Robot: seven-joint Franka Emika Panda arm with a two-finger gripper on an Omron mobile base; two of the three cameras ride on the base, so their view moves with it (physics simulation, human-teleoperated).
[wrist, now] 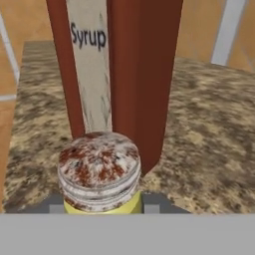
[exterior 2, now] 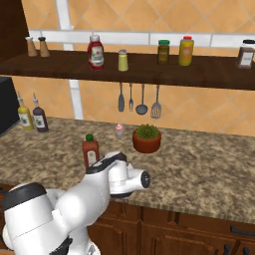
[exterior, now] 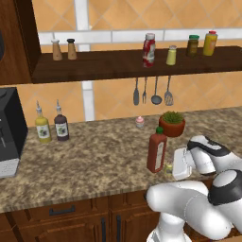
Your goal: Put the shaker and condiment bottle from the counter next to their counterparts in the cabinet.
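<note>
Between the jaws point(wrist: 102, 205) sits the shaker point(wrist: 99, 172), its mottled grey cap uppermost and yellow body pinched at both sides by the grey fingertips point(wrist: 153, 203). Just behind the shaker stands the condiment bottle point(wrist: 122, 74), label reading "Syrup", upright on the worktop point(wrist: 209, 129). Well above the bottle, the cabinet point(exterior: 94, 66) shelf carries the twin shaker point(exterior: 171, 55).

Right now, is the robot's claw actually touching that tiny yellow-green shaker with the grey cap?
Touching. In the hand view the gripper has its grey fingers pressed against both sides of the small yellow-green shaker, no gap showing, in front of the tall red bottle.
</note>
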